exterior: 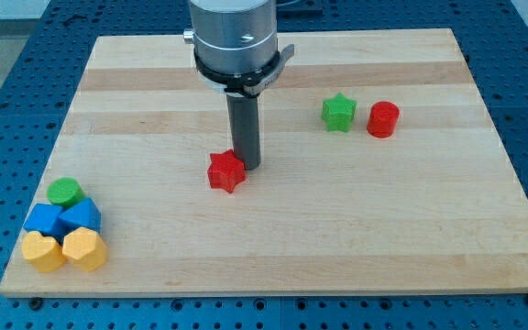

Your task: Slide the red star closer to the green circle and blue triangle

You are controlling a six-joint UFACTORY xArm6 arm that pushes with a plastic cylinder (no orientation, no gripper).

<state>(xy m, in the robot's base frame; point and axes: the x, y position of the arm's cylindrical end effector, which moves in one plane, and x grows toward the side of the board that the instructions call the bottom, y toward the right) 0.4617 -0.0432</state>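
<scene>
- Now, in the camera view, my tool is a plain dark rod with no jaws to spread or press together, so it pinches nothing; my tip (247, 165) rests on the table (273, 247) at the upper right edge of the red star (226, 171), touching it or just short of touching.
- That placement makes sense to me: the green circle (64, 192) and the blue triangle (82, 216) lie well away from my tip toward the view's lower left, so standing on the star's far side lets a push carry it that way.
- Beside those two, in the same far cluster, sit a blue block (44, 220) whose shape looks like a cube, and two yellow blocks (43, 251) (85, 248) below them, all packed together near the table's corner.
- On the other side of my tip, toward the view's right and a little higher, a green star (338, 112) and a red cylinder (383, 119) stand just beside each other, clear of the intended path.
- I judge the star's travel barely begun, with open table between it and the cluster.
</scene>
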